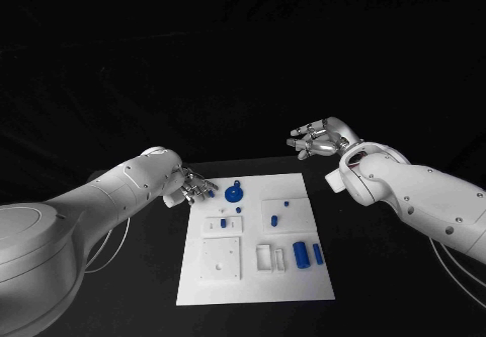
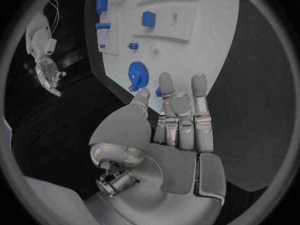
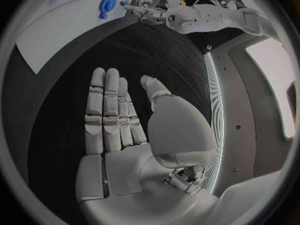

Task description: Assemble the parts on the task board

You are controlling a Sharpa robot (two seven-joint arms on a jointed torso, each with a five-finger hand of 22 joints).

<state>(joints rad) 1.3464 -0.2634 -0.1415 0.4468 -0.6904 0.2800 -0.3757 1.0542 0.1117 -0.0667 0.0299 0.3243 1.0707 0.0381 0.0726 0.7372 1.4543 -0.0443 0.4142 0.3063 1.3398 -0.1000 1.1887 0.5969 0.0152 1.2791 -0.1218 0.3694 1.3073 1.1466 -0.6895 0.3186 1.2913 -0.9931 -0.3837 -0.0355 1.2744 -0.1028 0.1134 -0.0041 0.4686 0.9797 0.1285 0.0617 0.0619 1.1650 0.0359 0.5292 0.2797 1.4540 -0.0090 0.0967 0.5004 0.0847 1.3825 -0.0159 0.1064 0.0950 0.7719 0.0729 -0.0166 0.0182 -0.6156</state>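
Left arm (image 1: 91,210) fills the near left of the head view, its left hand's fingers over the task board's (image 1: 253,281) far-left corner. Left wrist view: fingers (image 2: 181,110) straight and side by side, nothing held, tips near the blue gear (image 2: 139,75). Can't tell if the tips touch the board.

Task board lies mid-bench. Blue gear (image 1: 234,193) sits near the board's far edge, small blue peg (image 1: 239,209) just nearer than it. Raised white plates on the board: one with a small blue piece (image 1: 224,223), one with a blue peg (image 1: 272,220). Two blue cylinders (image 1: 300,253) lie side by side on the near right part, next to a white bracket (image 1: 270,257).

Right hand (image 1: 316,140) is up beyond the board's far-right corner, well apart from it. Right wrist view: fingers (image 3: 106,110) straight, close together, thumb out, holding nothing
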